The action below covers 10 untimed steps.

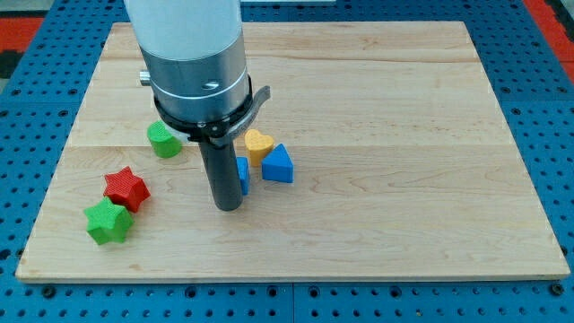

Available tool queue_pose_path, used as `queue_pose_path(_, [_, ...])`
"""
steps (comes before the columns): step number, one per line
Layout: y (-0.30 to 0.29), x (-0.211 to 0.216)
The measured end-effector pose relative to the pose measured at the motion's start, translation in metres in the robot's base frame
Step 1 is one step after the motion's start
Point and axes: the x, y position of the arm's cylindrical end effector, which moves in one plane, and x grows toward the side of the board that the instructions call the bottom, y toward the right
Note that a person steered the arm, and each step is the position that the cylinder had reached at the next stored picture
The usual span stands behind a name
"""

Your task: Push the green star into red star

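The green star (108,222) lies near the board's lower left, touching the red star (126,188), which sits just above and to its right. My tip (228,207) rests on the board well to the right of both stars, about level with them. The rod partly hides a blue block (242,176) behind it.
A green block of rounded shape (164,139) lies above the stars, partly under the arm. A yellow block (258,144) and a blue block (277,164) sit just right of the rod. The wooden board (404,135) has edges near the stars at left and bottom.
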Motion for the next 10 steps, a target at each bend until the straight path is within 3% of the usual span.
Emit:
queue_pose_path(1, [-0.003, 0.035])
queue_pose_path(2, [-0.047, 0.076])
queue_pose_path(3, [-0.105, 0.087])
queue_pose_path(5, [-0.147, 0.052])
queue_pose_path(8, [-0.148, 0.035])
queue_pose_path(10, [-0.118, 0.029])
